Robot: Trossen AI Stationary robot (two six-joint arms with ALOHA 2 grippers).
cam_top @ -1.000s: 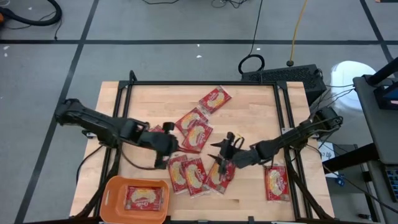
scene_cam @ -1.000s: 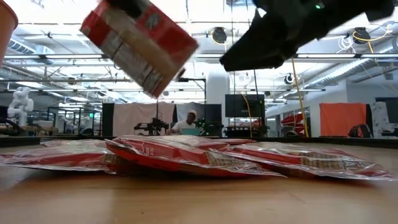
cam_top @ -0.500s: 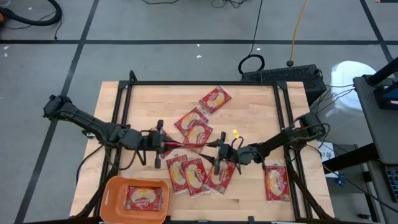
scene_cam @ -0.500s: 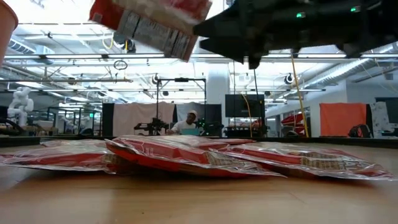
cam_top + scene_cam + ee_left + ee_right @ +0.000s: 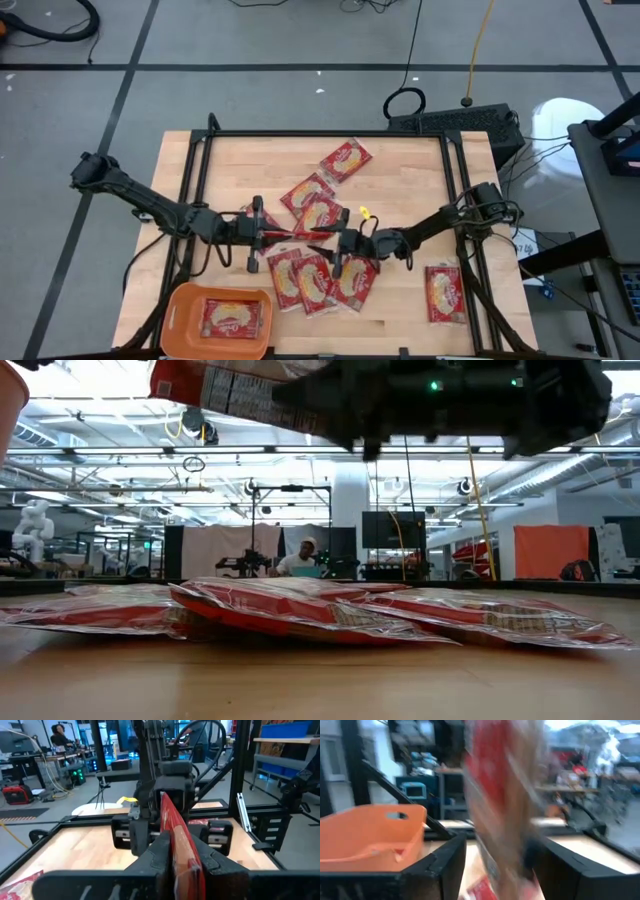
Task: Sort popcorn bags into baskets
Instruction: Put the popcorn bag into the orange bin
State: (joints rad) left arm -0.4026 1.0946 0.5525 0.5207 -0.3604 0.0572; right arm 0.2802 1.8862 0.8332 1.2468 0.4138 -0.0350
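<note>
My left gripper (image 5: pixel 263 235) is shut on one red popcorn bag (image 5: pixel 296 234), which shows edge-on as a thin red line above the table's middle. My right gripper (image 5: pixel 338 241) faces it from the right, open. Its fingers stand on either side of the bag's free end (image 5: pixel 164 802) without plainly touching it. The bag (image 5: pixel 495 790) rises blurred between the right fingers. Several more red bags (image 5: pixel 312 280) lie flat on the table. The orange basket (image 5: pixel 178 300) sits at the near left corner with one bag (image 5: pixel 237 318) lying in it. My left gripper pinches the bag's left end (image 5: pixel 181 851) between its two fingers (image 5: pixel 159 856). The fingers come level from the table's left and lie along the bag. The bag is lifted clear, standing on edge and reaching level toward the right gripper.
Flat bags lie at the far middle (image 5: pixel 345 160), at the centre (image 5: pixel 318 213) and by the right rail (image 5: pixel 443 292). In the low view the bags (image 5: pixel 300 610) lie under the held one (image 5: pixel 230 385). Black frame rails (image 5: pixel 200 180) run along the table's sides.
The right gripper has moved toward the table's left until its open fingers stand around the held bag's free end. The left gripper has risen slightly and turned the bag from tilted to level and edge-on, and the bag has risen in the low view.
</note>
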